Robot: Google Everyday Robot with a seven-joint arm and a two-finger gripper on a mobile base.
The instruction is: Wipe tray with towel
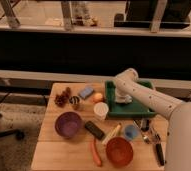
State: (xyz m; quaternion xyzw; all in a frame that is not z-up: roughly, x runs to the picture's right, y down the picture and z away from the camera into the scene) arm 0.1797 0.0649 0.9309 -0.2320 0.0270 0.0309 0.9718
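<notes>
Gripper (123, 98) sits low in the tray (109, 95), near its 9 o'clock rim; its grip cannot be told. Cup (101, 110) crowds the rim at 8 o'clock.

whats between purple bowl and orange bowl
Camera view: a black rectangular block and an orange carrot lie there; the gripper is at the green tray.

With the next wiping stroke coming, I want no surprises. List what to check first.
1. Gripper low inside the green tray, in its left half: ok.
2. Towel under the gripper: cannot tell, the arm hides it.
3. Tray flat on the table: ok.
4. Clearance on the tray's left: not ok, the white cup stands close to its front-left corner.
5. Tray floor free of other things: cannot tell behind the arm.
</notes>
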